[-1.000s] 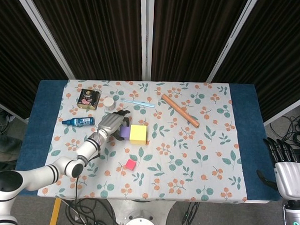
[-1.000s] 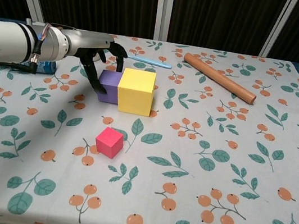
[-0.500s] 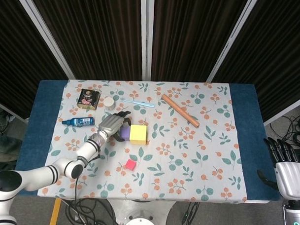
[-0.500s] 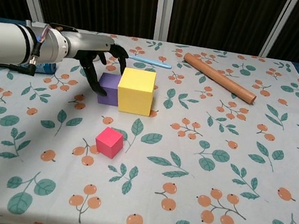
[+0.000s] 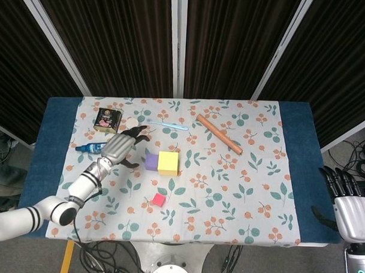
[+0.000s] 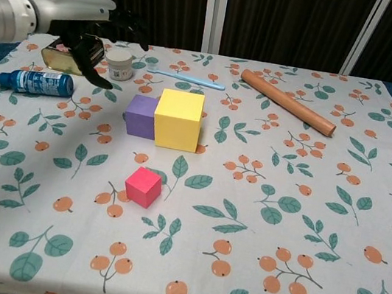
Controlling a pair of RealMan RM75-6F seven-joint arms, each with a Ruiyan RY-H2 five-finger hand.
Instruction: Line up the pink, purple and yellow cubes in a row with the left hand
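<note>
The purple cube [image 6: 140,115] [image 5: 151,162] sits touching the left side of the larger yellow cube [image 6: 179,119] [image 5: 168,162]. The small pink cube [image 6: 143,186] [image 5: 158,200] lies apart, nearer the front edge. My left hand [image 6: 95,31] [image 5: 118,147] hovers up and to the left of the purple cube, fingers spread, holding nothing. My right hand [image 5: 346,202] hangs off the table's right side with its fingers apart, empty.
A blue bottle [image 6: 32,81] lies at the left. A tin [image 6: 61,58] and a small white jar [image 6: 119,65] stand behind it. A light blue toothbrush [image 6: 188,79] and a brown wooden rod [image 6: 287,102] lie at the back on the patterned cloth [image 6: 287,229].
My left hand let go of the purple cube and rose up and away to the left. The purple cube stays against the yellow one. The right hand has not moved.
</note>
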